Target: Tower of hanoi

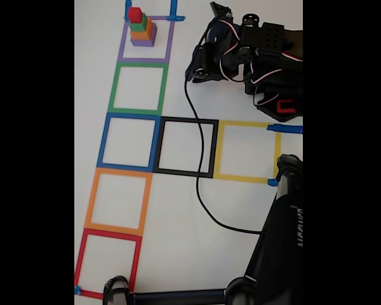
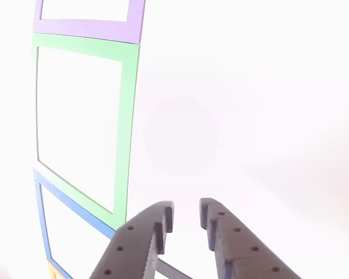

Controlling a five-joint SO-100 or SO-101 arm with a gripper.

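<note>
Worktop [image 1: 178,210]: white surface carrying a run of taped square outlines, the arm and the cube stack.
Arm [image 1: 254,51]: black, folded up near the worktop's top right corner in the fixed view, with white and red wires looped over it; a black cable [image 1: 200,190] trails from it down across the worktop toward the lower right.
Taped outlines: in the fixed view a column along the left side runs, top to bottom, purple square [image 1: 169,44], green square [image 1: 113,89], blue square [image 1: 104,143], orange square [image 1: 90,200], red square [image 1: 80,264]; a black square [image 1: 187,120] and a yellow square [image 1: 244,124] extend rightward from the blue one.
Tower: stands upright inside the purple square, near the worktop's top left corner, well apart from the arm.
Purple cube [image 1: 143,41]: largest, at the bottom, on the worktop.
Orange cube [image 1: 141,33]: on the purple cube.
Green cube [image 1: 138,26]: on the orange cube.
Red cube [image 1: 135,14]: smallest, on top.
End effector [image 2: 186,214]: in the other view its two dark fingers [image 2: 221,232] rise from the bottom edge with a narrow gap between the tips, nothing between them, above bare white worktop just right of the green outline.
</note>
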